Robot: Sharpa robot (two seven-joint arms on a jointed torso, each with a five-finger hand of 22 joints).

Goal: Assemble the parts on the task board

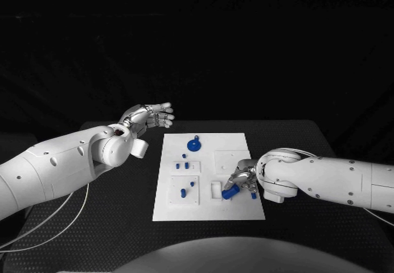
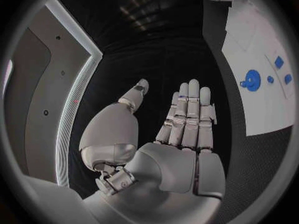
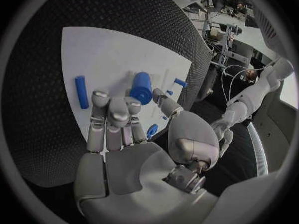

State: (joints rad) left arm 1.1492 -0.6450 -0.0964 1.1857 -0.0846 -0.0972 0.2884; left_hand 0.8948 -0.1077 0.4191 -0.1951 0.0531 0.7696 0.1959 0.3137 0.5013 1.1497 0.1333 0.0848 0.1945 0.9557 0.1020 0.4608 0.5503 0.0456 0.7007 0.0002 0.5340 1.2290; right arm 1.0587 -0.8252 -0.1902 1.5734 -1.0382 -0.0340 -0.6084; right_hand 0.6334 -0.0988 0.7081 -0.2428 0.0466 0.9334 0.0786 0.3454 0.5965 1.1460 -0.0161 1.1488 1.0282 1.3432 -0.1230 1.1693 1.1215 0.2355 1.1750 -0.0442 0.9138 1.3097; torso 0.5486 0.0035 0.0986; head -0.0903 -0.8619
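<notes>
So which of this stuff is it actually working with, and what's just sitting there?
Job:
white task board
blue cylinder by the right hand
round blue part
small blue pieces

Just there:
black table
left hand, raised off the board, holding nothing

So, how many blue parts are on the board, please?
8: round one at far end, small piece just in front of it, two mid-left, two near-left, cylinder in right hand, small piece beside; more may be hidden.

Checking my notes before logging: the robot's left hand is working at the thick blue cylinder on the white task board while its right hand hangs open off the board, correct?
Sides are swapped. In the head view, the right hand is at the thick blue cylinder on the white task board; the left hand hangs open off the board.
</notes>
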